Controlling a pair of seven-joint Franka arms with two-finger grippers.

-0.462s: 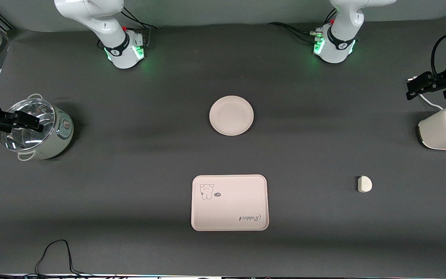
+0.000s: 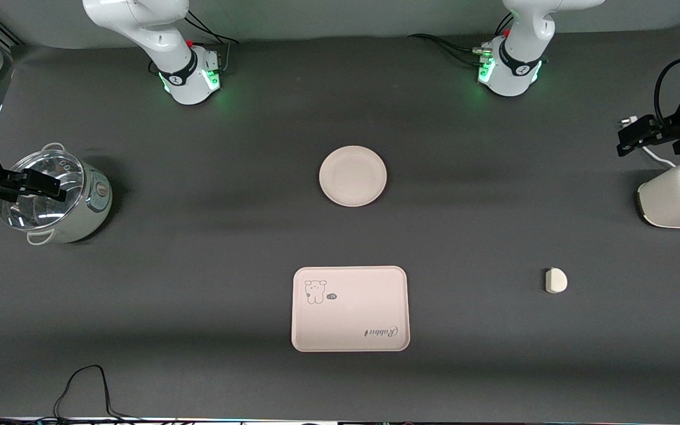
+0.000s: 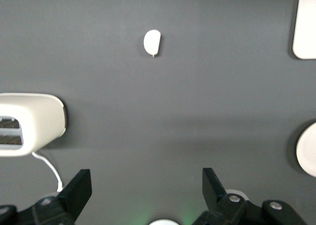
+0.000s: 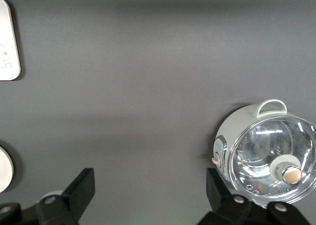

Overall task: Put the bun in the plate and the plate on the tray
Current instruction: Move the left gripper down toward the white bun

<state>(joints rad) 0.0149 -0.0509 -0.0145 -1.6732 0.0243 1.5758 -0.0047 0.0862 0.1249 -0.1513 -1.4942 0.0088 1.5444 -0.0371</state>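
Observation:
The bun [image 2: 555, 280], a small off-white half-round lump, lies on the mat toward the left arm's end and shows in the left wrist view [image 3: 152, 42]. The round plate [image 2: 352, 176] sits at the table's middle. The rectangular tray [image 2: 350, 309] with the bear drawing lies nearer the front camera than the plate. My left gripper [image 2: 632, 137] is open and empty in the air by the toaster, its fingers [image 3: 79, 188] wide apart. My right gripper [image 2: 36, 184] is open and empty over the pot, fingers [image 4: 84, 188] wide apart.
A white toaster [image 2: 679, 198] stands at the left arm's end, with its cord [image 3: 49, 168] on the mat. A glass-lidded pot [image 2: 56, 198] stands at the right arm's end. A black cable [image 2: 83, 386] lies at the front edge.
My left gripper has shifted slightly toward the table's middle beside the toaster. The right gripper has barely moved. The bun, plate and tray have not moved.

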